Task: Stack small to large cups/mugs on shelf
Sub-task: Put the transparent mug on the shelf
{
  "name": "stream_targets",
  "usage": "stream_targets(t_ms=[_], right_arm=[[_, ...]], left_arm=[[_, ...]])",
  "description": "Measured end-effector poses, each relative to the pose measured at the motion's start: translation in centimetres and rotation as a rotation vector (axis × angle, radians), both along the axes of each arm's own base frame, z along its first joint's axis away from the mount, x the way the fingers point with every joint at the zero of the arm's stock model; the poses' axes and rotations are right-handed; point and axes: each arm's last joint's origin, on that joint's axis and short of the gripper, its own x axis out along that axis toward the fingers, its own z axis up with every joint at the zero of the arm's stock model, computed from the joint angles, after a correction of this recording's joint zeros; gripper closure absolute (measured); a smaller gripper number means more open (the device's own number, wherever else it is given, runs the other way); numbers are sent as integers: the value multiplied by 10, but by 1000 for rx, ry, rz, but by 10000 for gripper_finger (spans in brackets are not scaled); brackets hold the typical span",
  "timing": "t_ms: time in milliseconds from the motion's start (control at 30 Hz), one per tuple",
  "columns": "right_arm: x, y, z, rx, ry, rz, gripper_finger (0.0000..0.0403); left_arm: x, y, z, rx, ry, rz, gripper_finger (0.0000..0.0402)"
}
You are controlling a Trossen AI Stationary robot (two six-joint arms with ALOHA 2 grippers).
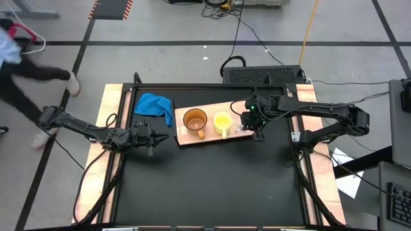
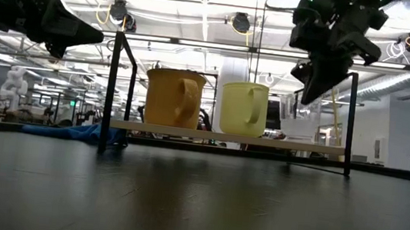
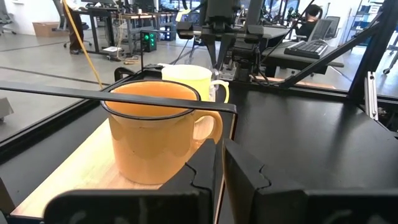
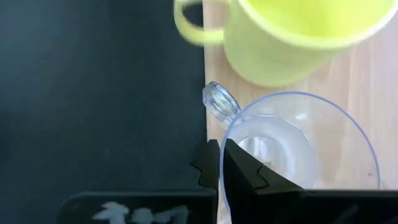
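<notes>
**Wood shelf with three cups, right gripper shut above the glass**

Seen from above, the shelf (image 1: 212, 131), a pale board, is the landmark. On it in a row stand the orange mug (image 1: 194, 120), the yellow mug (image 1: 222, 120) beside it, and the glass cup (image 1: 242, 127) at the far end. The right gripper (image 1: 259, 133) hangs over that glass-cup end. The left gripper (image 1: 150, 137) waits off the opposite end, near the orange mug. A blue cloth (image 1: 155, 106) lies just behind that end.

From table height, the orange mug (image 2: 174, 97) and yellow mug (image 2: 243, 108) stand upright on the shelf (image 2: 226, 137). The right gripper (image 2: 319, 80) hangs above the shelf beside the yellow mug. The left gripper (image 2: 74, 37) is raised off the other end. The glass cannot be made out here.

The left wrist view looks past the left gripper (image 3: 219, 163), its fingers nearly closed with only a thin slit between them and nothing held, at the orange mug (image 3: 155, 134) on the shelf.

The right wrist view looks straight down. The right gripper (image 4: 222, 163), fingers pressed together, sits over the rim of the glass cup (image 4: 292, 149), next to the yellow mug (image 4: 292, 40). Whether it pinches the rim cannot be told.

Nothing is stacked yet. The step in hand appears to be taking the glass; next it likely needs lifting into the yellow mug.
</notes>
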Motion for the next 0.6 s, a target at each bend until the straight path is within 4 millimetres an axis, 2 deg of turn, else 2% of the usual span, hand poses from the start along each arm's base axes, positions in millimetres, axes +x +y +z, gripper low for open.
stream_targets(t_ms=[133, 600], right_arm=[[-2, 0, -8, -21, 1, -6, 403], [-2, 0, -8, -27, -10, -7, 395]], left_arm=[[0, 0, 0, 1, 0, 0, 369], [0, 0, 0, 6, 0, 0, 369]])
